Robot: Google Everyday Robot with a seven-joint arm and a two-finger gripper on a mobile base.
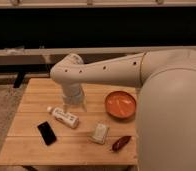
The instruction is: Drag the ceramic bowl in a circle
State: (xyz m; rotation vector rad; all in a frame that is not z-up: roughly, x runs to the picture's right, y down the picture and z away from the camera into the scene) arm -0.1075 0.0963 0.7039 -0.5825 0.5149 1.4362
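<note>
The ceramic bowl (120, 104) is round, shallow and glossy orange-red. It sits on the wooden table (38, 95) toward the right, partly beside my large white arm. That arm reaches from the right, bends at a white elbow and drops to the table's middle. My gripper (74, 106) hangs there, left of the bowl and apart from it, well above the tabletop. Nothing can be made out held in it.
A white bottle (64, 118) lies on its side just left of and below the gripper. A black phone (47, 133) lies near the front left. A pale packet (99, 133) and a dark red pepper-like item (121, 143) lie in front of the bowl. Pale rails run behind the table.
</note>
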